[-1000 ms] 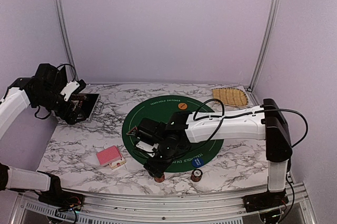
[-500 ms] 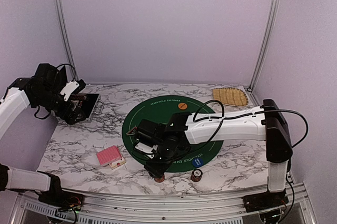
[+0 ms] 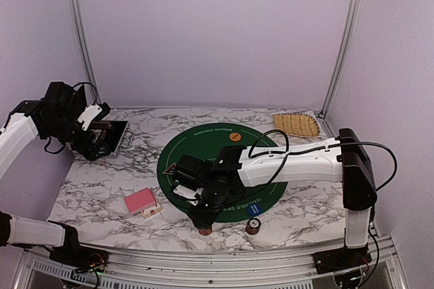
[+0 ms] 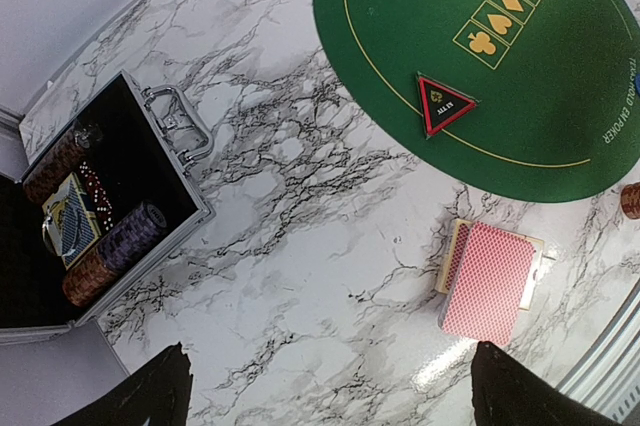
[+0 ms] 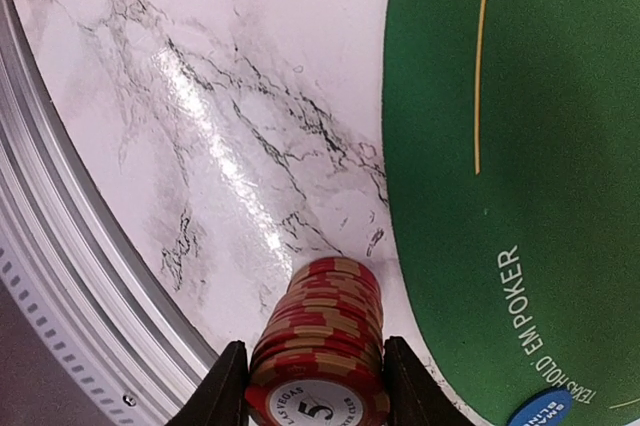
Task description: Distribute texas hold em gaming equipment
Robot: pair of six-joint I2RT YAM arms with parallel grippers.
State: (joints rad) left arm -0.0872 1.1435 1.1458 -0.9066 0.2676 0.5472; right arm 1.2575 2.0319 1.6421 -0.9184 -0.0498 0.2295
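Observation:
A stack of red-and-white edged poker chips stands on the marble just off the green mat's near edge. My right gripper is shut on it, with a finger pressed to each side. In the top view the gripper is over this stack. A second chip stack stands to its right, near the blue disc. The orange disc and the black triangular marker lie on the mat. The red-backed cards lie on the marble. My left gripper is open and empty, held high beside the case.
The open black-and-silver case at the far left holds more chip rolls. The tan woven tray lies at the back right. The metal table rail runs close to the held stack.
The right gripper has barely shifted over the chip stack. The left arm has not moved.

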